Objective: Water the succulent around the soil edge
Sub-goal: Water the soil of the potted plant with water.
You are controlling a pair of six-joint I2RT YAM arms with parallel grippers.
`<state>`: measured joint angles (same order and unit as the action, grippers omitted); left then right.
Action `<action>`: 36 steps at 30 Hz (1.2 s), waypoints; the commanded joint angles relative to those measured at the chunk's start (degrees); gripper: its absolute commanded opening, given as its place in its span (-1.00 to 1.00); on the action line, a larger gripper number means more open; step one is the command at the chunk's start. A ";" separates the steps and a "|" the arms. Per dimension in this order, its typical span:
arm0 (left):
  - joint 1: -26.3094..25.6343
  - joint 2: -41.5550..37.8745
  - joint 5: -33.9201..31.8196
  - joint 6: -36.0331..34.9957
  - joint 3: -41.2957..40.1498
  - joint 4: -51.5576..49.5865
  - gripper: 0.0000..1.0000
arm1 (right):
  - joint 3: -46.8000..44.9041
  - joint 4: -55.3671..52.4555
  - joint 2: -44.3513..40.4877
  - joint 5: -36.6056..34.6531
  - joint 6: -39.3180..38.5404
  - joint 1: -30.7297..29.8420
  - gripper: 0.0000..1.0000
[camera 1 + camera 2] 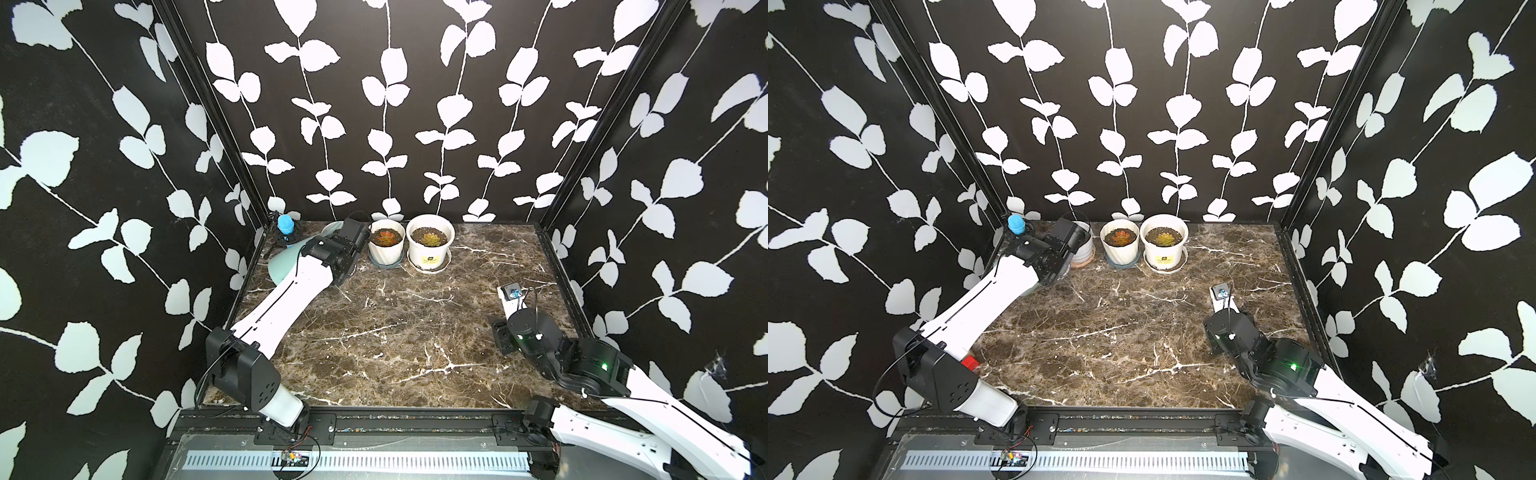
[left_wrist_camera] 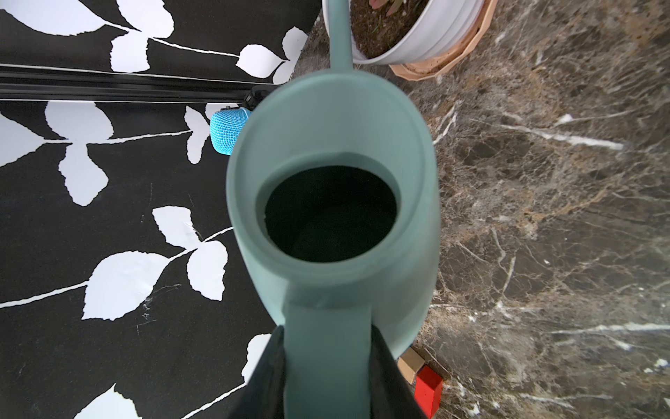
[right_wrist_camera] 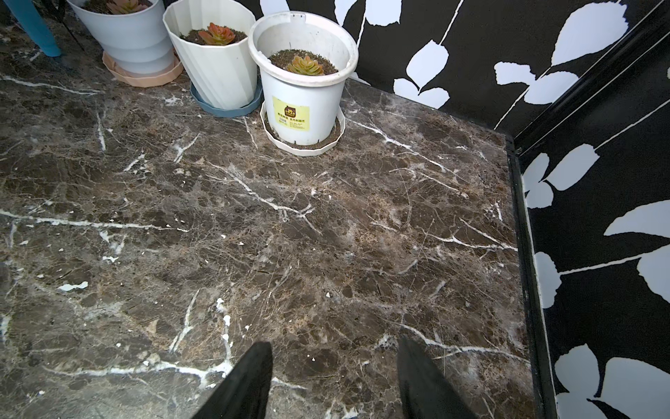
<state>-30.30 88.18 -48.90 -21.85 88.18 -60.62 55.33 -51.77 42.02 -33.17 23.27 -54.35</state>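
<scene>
My left gripper is shut on the handle of a teal watering can. The can's spout runs up past the rim of a white pot on a peach saucer; the spout's tip is out of frame. That pot holds dark soil and a pinkish succulent. In both top views the left wrist hides most of the can and that pot. My right gripper hangs open over bare marble at the front right, holding nothing.
Two more potted succulents stand at the back: a ribbed white pot on a blue saucer and a round white pot with a yellow label. A blue mesh ball sits in the back left corner. A red block and a tan block lie near the left wall.
</scene>
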 commanded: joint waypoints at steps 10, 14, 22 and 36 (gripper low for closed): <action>-1.13 -0.26 -2.95 1.27 2.46 -1.42 -1.00 | -1.10 -0.61 -0.97 0.04 1.39 0.34 0.15; -1.40 0.83 -3.12 1.46 3.95 -1.79 -1.00 | -1.19 -0.77 -1.32 -0.05 1.45 0.35 0.15; -2.16 2.74 -3.19 1.66 5.60 -2.35 -1.00 | -1.20 -1.40 -1.94 -0.49 1.52 0.34 0.15; -3.14 2.69 -3.48 1.37 4.86 -2.51 -1.00 | -1.19 -1.38 -2.03 -0.32 1.70 0.30 0.15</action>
<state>-32.93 91.77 -49.06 -20.80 91.72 -63.00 55.33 -53.04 40.36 -32.95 24.12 -54.35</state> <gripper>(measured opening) 0.268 0.576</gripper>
